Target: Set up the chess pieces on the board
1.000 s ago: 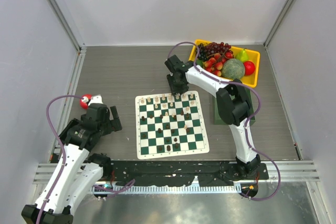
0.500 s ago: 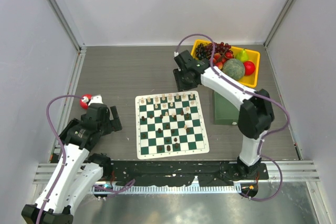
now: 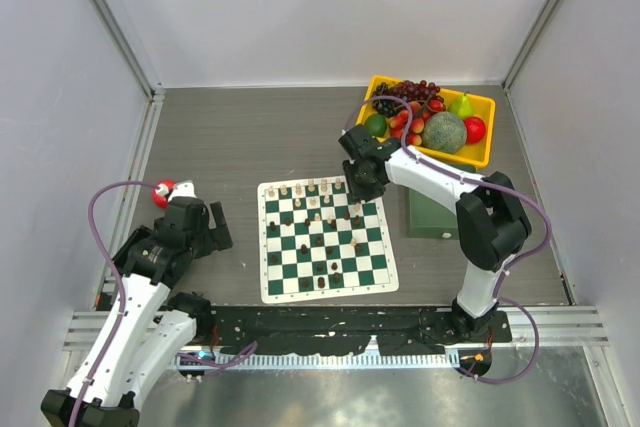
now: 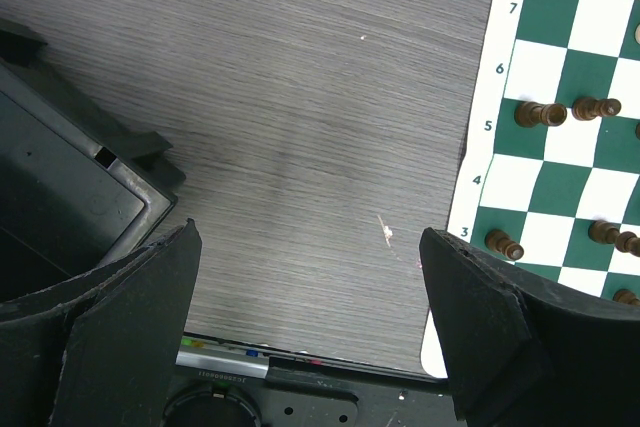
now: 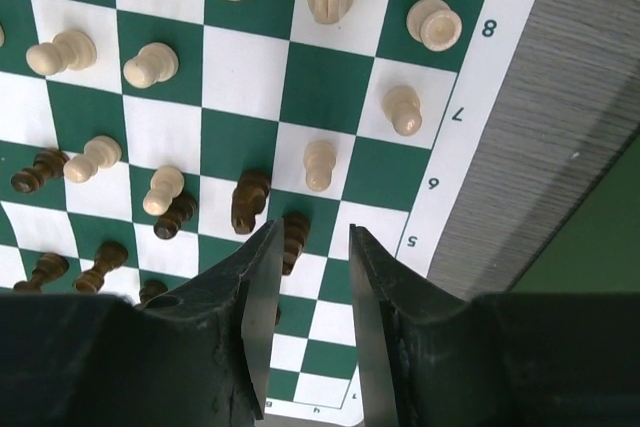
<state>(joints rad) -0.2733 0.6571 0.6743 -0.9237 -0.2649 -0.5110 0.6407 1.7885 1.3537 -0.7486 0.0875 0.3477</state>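
Note:
The board (image 3: 330, 292) lies flat in the middle of the table, with cream pieces (image 3: 310, 190) mostly on its far rows and dark pieces (image 3: 328, 274) scattered nearer. My right gripper (image 3: 362, 183) hangs over the board's far right part. In the right wrist view its jaws (image 5: 313, 237) stand a narrow gap apart with nothing between them, above the board (image 5: 320, 87). A dark piece (image 5: 293, 239) stands right beside the left finger, and cream pieces (image 5: 403, 109) stand further on. My left gripper (image 3: 208, 223) is wide open and empty (image 4: 308, 247) over bare table, left of the board (image 4: 560, 77).
A yellow tray (image 3: 482, 155) of fruit stands at the far right. A plain green bin (image 3: 430, 215) sits just right of the board. A red ball (image 3: 160, 192) lies by the left arm. A dark box (image 4: 60, 187) is to the left in the left wrist view.
My right gripper drew back from the board's far edge toward the tray, then came back down over the board's far right squares. The left arm has not moved.

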